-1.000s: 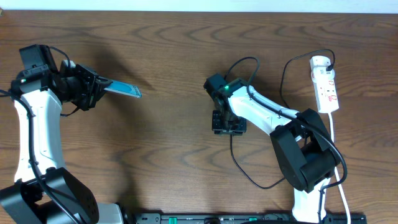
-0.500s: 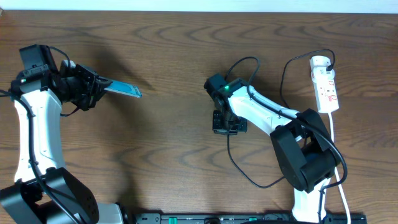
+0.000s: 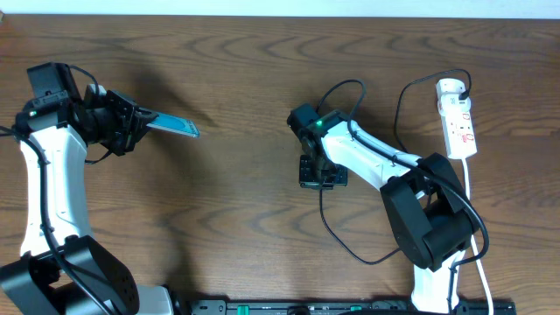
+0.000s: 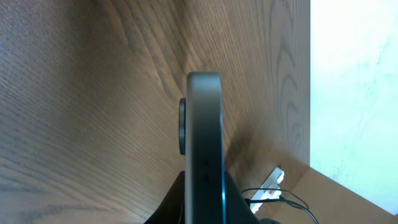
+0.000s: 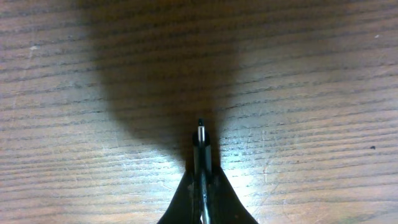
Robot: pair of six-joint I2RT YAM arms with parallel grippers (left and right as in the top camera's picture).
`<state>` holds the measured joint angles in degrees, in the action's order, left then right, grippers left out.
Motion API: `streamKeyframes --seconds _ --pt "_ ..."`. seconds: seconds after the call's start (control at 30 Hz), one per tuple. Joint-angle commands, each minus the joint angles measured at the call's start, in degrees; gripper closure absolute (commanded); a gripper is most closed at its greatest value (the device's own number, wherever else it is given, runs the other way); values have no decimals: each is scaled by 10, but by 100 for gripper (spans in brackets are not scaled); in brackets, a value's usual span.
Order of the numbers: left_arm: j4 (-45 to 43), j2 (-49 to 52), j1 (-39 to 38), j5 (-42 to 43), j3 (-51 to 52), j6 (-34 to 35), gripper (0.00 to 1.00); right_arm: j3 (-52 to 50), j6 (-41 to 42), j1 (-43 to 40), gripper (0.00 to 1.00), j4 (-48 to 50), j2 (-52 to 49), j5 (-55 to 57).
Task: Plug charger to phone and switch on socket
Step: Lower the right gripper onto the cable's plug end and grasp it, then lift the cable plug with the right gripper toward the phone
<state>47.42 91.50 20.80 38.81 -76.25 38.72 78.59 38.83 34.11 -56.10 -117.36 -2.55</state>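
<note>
My left gripper is shut on the phone, whose cyan screen sticks out to the right above the table at the left. In the left wrist view the phone shows edge-on between the fingers. My right gripper at the table's middle is shut on the charger's plug; its tip juts out past the fingers just above the wood. The thin black charger cable loops from the gripper toward the front. The white socket strip lies at the far right; it also shows in the left wrist view.
The socket's white cord runs down the right edge beside the right arm's base. Black cables loop near the socket's top end. The back edge of the table runs along the top.
The charger cable's loop below the right gripper shifted slightly. Both arms stayed nearly still.
</note>
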Motion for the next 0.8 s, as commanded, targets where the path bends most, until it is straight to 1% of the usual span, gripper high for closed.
streamKeyframes --seconds 0.0,0.23,0.37,0.53,0.67,0.77 --pt "-1 -9 0 5 -1 -10 93 -19 3 5 99 9 -20 9" --pt "-1 -9 0 5 -1 -10 93 -13 0 2 99 10 -20 3" --pt "-1 -9 0 5 -1 -10 93 24 -35 -7 99 -14 -20 -30" --pt "-1 -9 0 5 -1 -10 93 113 -68 -19 99 -75 -20 -35" --pt "-1 -9 0 6 -1 -10 93 208 -92 -27 99 -122 -20 -34" --pt "-1 -8 0 6 -1 -10 93 303 -127 -34 99 -168 -20 -41"
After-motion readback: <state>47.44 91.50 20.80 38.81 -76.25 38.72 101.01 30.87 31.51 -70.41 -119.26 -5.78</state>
